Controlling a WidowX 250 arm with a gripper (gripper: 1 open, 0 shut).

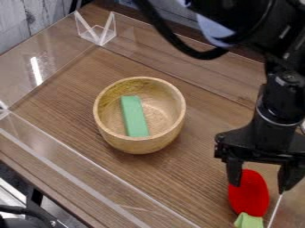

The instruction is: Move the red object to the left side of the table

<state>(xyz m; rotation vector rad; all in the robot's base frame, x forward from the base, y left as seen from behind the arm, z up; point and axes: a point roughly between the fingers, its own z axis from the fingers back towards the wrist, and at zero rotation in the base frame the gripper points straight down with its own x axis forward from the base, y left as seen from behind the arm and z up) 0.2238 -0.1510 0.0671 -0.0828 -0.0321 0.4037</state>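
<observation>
Camera view: the open gripper (255, 180) stands at the red object (248, 193), near the table's (71, 100) lower-right corner; grasp, carry and left-side placement all remain.

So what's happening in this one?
The robot arm has its open gripper down over the red object, a toy vegetable with a pale green end, at the near right part of the table. It looks about to be grasped, and has not been moved to the left side. A wooden bowl holds a green block.
</observation>
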